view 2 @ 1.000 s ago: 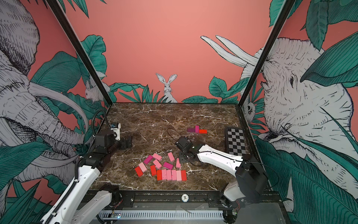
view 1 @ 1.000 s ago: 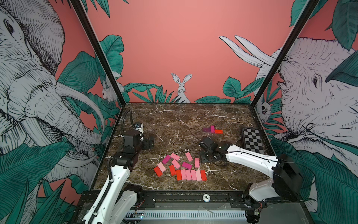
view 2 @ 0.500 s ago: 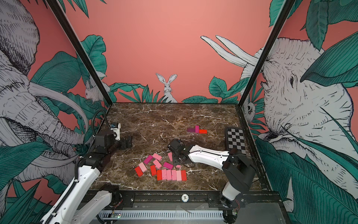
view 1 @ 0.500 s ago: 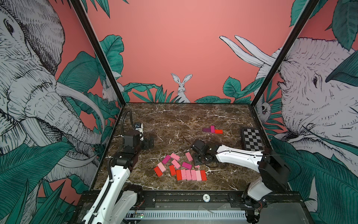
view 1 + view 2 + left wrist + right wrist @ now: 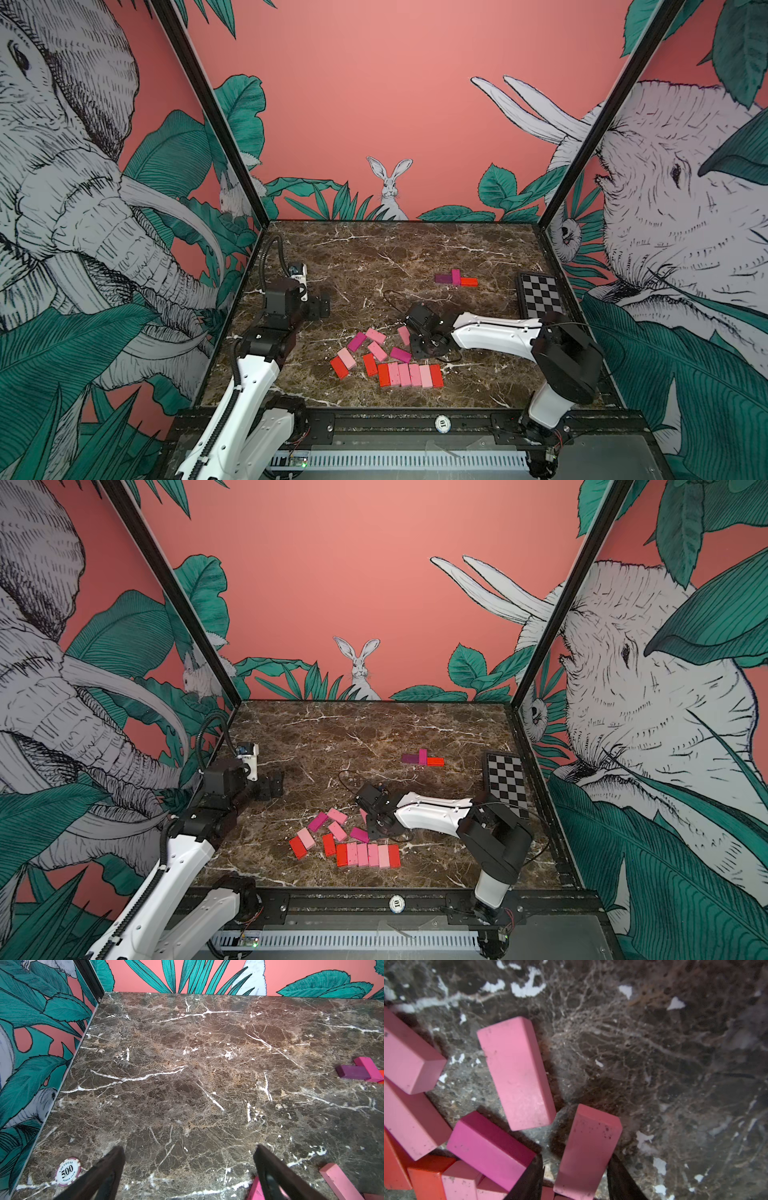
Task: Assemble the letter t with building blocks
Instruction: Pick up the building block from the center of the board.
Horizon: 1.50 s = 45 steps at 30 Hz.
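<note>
Below, veined brown marble, jungle-mural walls; left tool wide, right tool astride pink block, grip unclear.

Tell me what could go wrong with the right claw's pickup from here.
1. The right claw straddles a pink block that sits slightly askew between its fingers; closing may twist it rather than grip it squarely.
2. A magenta block lies close beside one finger and could get nudged or pinched too.
</note>
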Each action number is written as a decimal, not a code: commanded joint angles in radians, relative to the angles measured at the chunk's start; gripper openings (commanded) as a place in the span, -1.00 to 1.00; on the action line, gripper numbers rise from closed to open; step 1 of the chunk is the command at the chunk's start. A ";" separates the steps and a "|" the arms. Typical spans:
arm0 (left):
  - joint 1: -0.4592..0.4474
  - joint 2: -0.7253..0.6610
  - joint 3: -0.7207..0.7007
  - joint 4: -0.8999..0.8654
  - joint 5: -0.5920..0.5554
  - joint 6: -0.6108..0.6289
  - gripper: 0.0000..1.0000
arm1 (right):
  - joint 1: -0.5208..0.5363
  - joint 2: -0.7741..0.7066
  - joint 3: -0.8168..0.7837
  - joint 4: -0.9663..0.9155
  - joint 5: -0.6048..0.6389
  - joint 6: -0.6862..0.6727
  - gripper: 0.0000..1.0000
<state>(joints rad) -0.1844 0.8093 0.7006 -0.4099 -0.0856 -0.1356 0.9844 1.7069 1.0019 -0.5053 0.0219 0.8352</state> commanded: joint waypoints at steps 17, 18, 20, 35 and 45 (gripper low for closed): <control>0.000 -0.013 0.006 0.002 0.016 -0.009 0.98 | 0.015 0.050 0.052 -0.118 0.091 -0.033 -0.39; 0.000 -0.012 0.007 0.003 0.015 -0.009 0.98 | 0.016 0.049 0.053 -0.124 0.100 -0.037 -0.39; 0.000 -0.013 0.005 0.003 0.017 -0.009 0.98 | 0.015 0.043 0.058 -0.142 0.123 -0.052 -0.40; 0.000 -0.012 0.005 0.004 0.019 -0.010 0.98 | -0.085 -0.072 0.090 -0.226 0.243 -0.249 -1.00; 0.000 -0.012 0.006 0.002 0.017 -0.009 0.98 | -0.283 -0.143 0.148 -0.248 0.276 -0.391 -1.00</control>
<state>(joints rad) -0.1844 0.8093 0.7006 -0.4099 -0.0689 -0.1356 0.7246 1.5864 1.1091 -0.7280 0.2592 0.5182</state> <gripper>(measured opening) 0.991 0.279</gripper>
